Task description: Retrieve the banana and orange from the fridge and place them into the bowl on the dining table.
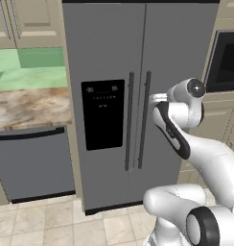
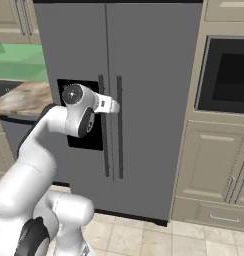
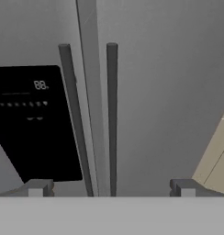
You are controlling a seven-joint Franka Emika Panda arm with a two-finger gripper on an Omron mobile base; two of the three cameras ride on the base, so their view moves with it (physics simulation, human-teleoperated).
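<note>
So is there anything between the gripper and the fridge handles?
No. In the hand view the open gripper faces the fridge with just bare air before its two dark handles.

Tool wide open, arm raised.

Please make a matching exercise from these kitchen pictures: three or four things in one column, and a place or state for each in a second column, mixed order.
1. fridge
2. gripper
3. dispenser panel
4. dishwasher

a. open, pointing at the handles
b. on the fridge's left door
c. both doors closed
d. under the marbled counter, left of the fridge

Pairs: 1-c, 2-a, 3-b, 4-d
</note>
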